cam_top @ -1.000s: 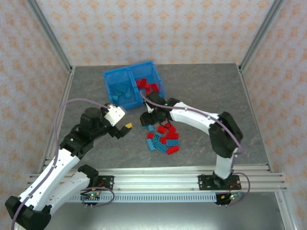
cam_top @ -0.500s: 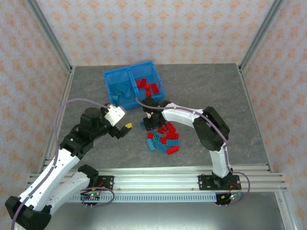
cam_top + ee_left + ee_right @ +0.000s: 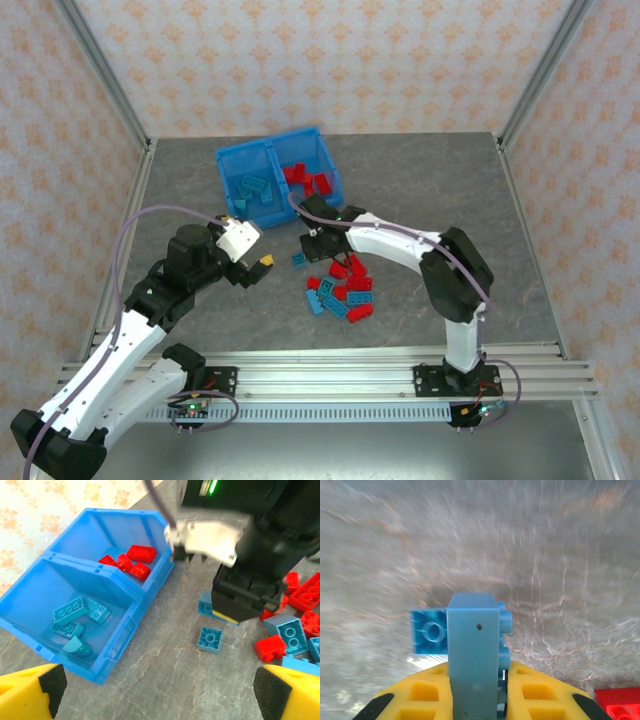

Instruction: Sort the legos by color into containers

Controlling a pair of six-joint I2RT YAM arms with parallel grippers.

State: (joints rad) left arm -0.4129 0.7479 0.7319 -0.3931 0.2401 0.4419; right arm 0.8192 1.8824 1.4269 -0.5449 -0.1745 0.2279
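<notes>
1. A grey, stone-patterned tabletop [image 3: 420, 180] fills the floor of the enclosure.
2. Cream wallpaper [image 3: 330, 60] with a repeating orange floral motif covers the back and side walls.
3. Two aluminium posts, left [image 3: 105, 70] and right [image 3: 543, 70], rise from the far corners.
4. A silver slotted rail [image 3: 330, 375] runs along the near edge.

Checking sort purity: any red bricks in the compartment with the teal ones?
No, in the left wrist view the compartment with the teal bricks has no red in it; the red bricks lie across the middle wall.
</notes>
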